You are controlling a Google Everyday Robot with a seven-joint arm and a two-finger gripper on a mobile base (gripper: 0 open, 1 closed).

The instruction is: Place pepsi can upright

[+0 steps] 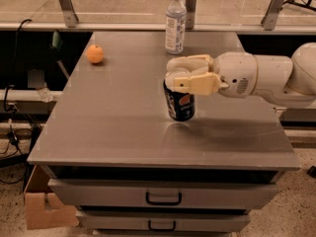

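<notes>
One blue pepsi can (179, 105) upright, gripper (178, 76) clasping top.

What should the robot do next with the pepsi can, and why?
Probably lower it the last bit, then let go. The tool, over the middle of the table, grips the pepsi can by its top. The can looks nearly upright, with its base at or just above the tabletop.
</notes>
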